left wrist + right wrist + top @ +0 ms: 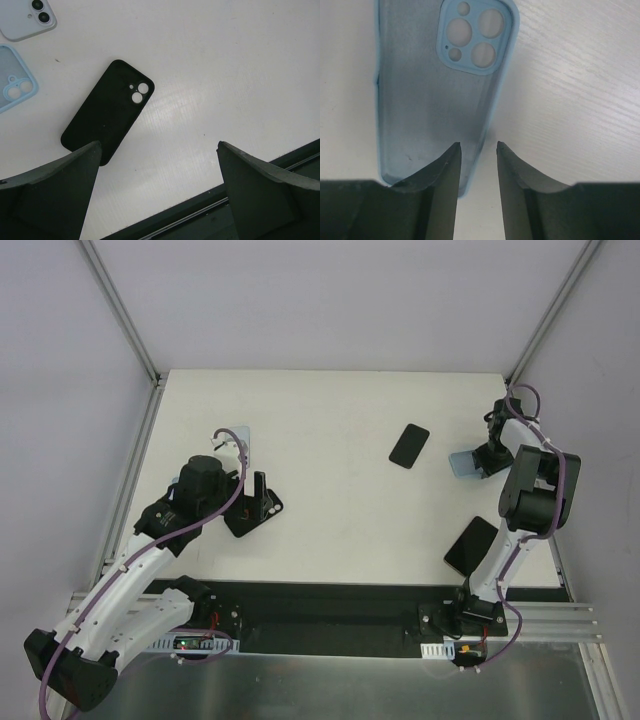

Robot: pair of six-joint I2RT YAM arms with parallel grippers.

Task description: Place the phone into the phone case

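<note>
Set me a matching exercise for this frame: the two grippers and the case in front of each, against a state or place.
Column A
1. left gripper
2. right gripper
3. black case
4. blue case

Column B
a. its side wall lies between two fingers
b. jaws wide apart
c. flat on the table ahead of the wide jaws
d. jaws at a narrow gap, astride a case edge

Pairs: 1-b, 2-d, 3-c, 4-a

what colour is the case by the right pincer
Light blue and translucent. The case shows best in the right wrist view.
</note>
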